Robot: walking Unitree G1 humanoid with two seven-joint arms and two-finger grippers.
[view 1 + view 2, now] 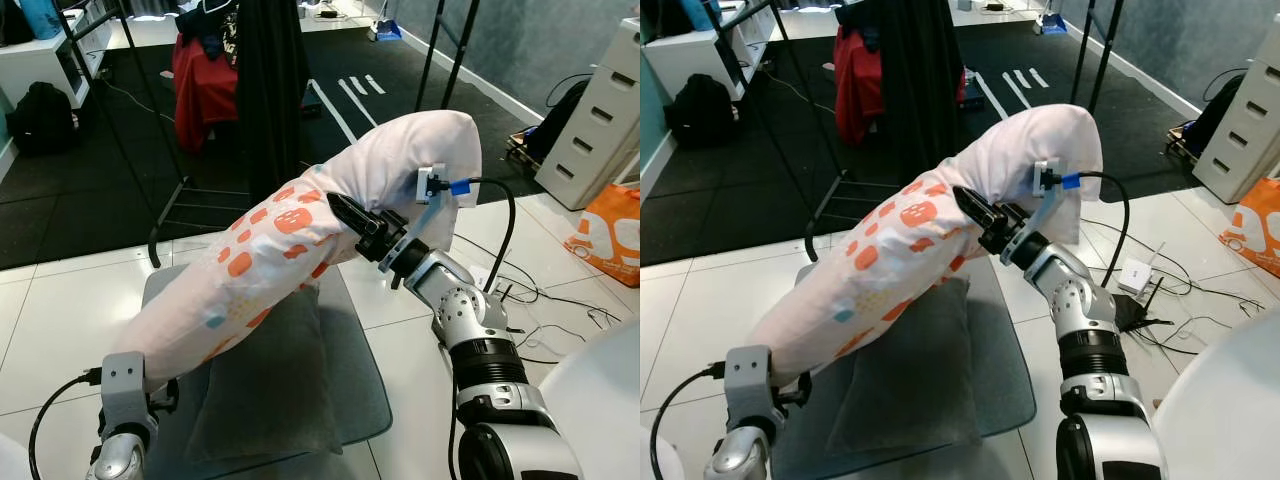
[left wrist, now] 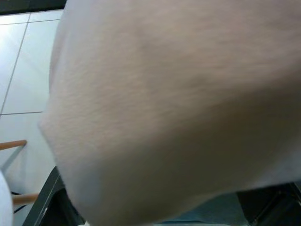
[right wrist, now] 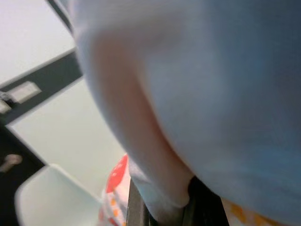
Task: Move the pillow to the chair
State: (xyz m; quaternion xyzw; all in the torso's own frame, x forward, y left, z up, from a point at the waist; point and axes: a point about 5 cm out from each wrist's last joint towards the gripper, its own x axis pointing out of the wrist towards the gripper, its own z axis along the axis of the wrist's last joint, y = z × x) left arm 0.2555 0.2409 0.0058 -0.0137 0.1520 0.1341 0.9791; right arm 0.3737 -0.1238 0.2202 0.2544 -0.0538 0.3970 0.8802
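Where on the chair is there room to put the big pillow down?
The pillow hangs over the chair, held by the right gripper. The seat's bare strip lies right of the grey cushion, toward the right arm. The cushion covers the middle. Cables crowd the floor to the right.

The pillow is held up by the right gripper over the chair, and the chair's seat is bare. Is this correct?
Not quite. The pillow is held by the right gripper above the chair, but the seat is not bare: the left eye view shows a grey cushion lying on it. The right gripper pinches the pillow's side; the left gripper's end is hidden under the pillow.
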